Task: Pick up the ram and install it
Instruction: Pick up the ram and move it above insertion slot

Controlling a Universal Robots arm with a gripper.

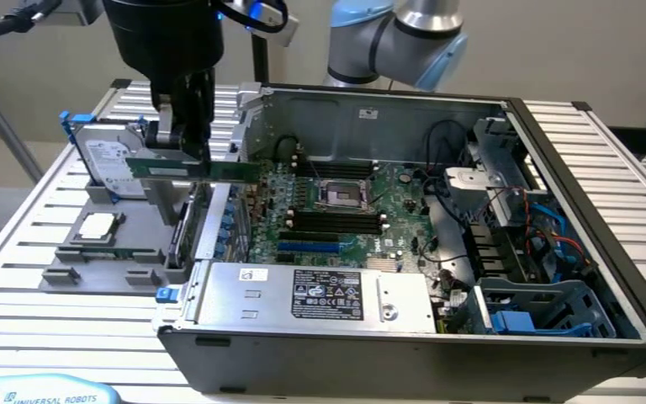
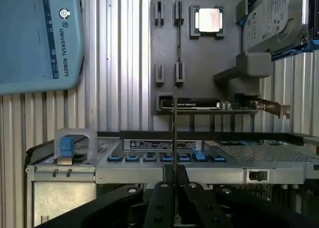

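Thin green ram, level, aloft

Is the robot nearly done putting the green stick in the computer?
About halfway. Done: the ram is off the grey tray. In hand: the gripper is shut on it, above the edge of the computer case. Left: it is not yet in the black motherboard slots.

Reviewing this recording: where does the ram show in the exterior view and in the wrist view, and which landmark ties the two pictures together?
Exterior view: the ram hangs level in the pincer, over the open computer case edge at the exterior view's left.
Wrist view: the ram shows edge-on, a thin line running out from the pincer across the grey tray.
Shared landmark: the silver processor chip on that tray.
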